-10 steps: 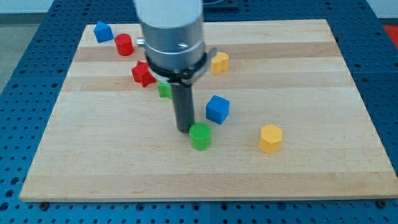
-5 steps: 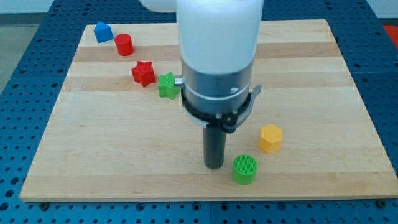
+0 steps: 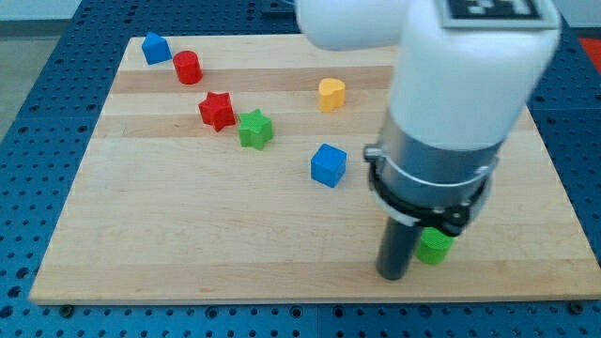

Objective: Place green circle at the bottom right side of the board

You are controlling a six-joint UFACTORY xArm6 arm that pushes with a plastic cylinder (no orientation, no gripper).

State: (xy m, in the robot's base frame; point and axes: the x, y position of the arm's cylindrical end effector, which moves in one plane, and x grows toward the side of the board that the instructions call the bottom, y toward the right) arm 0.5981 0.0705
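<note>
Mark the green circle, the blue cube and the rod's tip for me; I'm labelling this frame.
green circle (image 3: pixel 436 248), camera view, on its visible right part beside the rod.
blue cube (image 3: pixel 328 165), camera view, on its front face.
my tip (image 3: pixel 392 275), camera view, on the rod's very bottom end.

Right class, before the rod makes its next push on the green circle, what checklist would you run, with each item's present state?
1. My tip beside the green circle, on its left: ok.
2. Tip touching it: cannot tell.
3. Circle fully visible: not ok, the arm hides part.
4. Circle in the board's bottom right area: ok.
5. Blue cube away from the circle: ok.
6. Yellow hexagon block in sight: not ok.
</note>
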